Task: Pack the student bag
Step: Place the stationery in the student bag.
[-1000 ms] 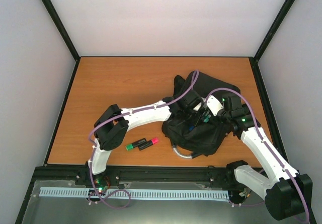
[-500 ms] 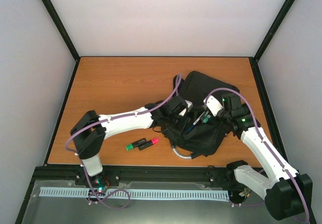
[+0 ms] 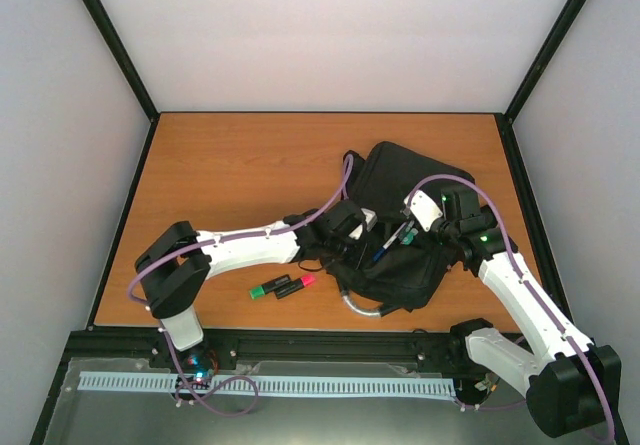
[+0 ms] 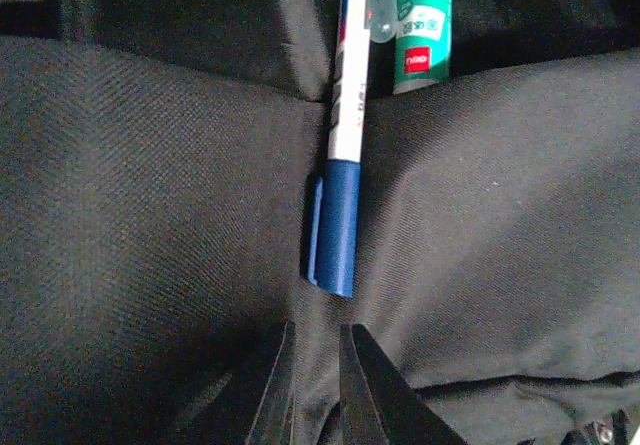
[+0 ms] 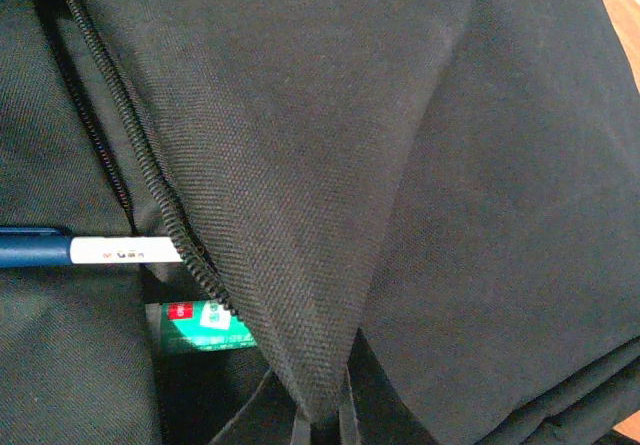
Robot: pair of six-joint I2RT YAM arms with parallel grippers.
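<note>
Where the overhead camera looks down, the student bag lies black and crumpled on the right half of the table, its grey loop handle curling toward the near edge. The left gripper comes in from the left onto the bag's near-left part. The right gripper comes in from the right onto its middle. Between them a blue pen and a green stick show in the bag's opening. Left of the bag, on bare wood, a green marker and a pink marker lie close together, apart from the bag.

From the left wrist, the pen's white barrel runs down from the top edge and its blue cap rests in a crease of the black cloth. The green stick lies just right of it, its lower end behind a fold. The left fingers stand nearly together with a slim gap between them, just below the cap and clear of it. I cannot tell whether they pinch cloth.

From the right wrist, a fold of the bag's cloth narrows into the right fingers, which are clamped on it. A zip runs down from the upper left. Past its lower end the pen lies crosswise, with the green stick beneath it.
</note>
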